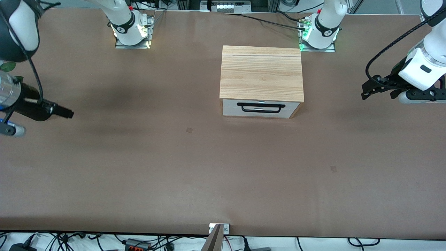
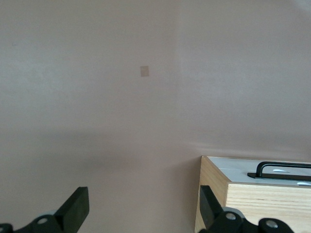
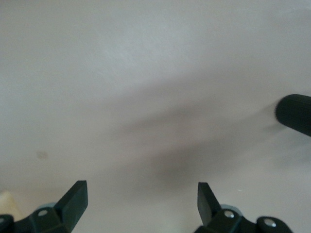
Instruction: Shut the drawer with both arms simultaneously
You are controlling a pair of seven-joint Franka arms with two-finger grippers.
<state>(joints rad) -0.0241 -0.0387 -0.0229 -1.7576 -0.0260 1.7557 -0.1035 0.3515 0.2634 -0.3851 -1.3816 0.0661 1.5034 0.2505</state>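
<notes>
The light-wood cabinet stands on the table between the two arm bases, closer to the left arm's. Its drawer, with a white front panel and black bar handle, sits pushed in; no inside wood shows. My left gripper is open and empty above the table at the left arm's end, well apart from the cabinet. The left wrist view shows the cabinet's corner and handle past my left gripper. My right gripper is open and empty over bare table at the right arm's end, as its wrist view shows.
The brown table carries two small square marks. A metal bracket sits at the table edge nearest the front camera. Cables lie off that edge. A dark rounded thing shows in the right wrist view.
</notes>
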